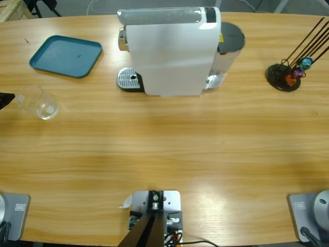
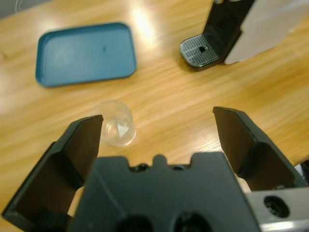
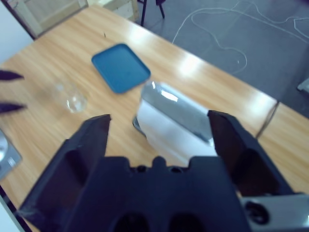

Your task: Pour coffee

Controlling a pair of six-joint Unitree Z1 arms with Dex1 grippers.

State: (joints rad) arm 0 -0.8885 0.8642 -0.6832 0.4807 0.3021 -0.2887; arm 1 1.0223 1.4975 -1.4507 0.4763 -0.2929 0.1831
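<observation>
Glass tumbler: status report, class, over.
Left gripper open, short of the glass tumbler. Right gripper open, empty. Tumbler looks empty, beside teal tray. Nothing in the way.

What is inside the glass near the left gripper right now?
The glass looks empty: only its clear bottom and the wooden table show through. No coffee is visible. It stands just ahead of the open left gripper.

Left gripper [image 2: 157, 125]: jaws spread wide, lower frame, holding nothing. Right gripper [image 3: 159, 128]: jaws wide apart, raised high, nothing held.

Overhead and both wrist views share the tray [image 1: 66, 55].
</observation>
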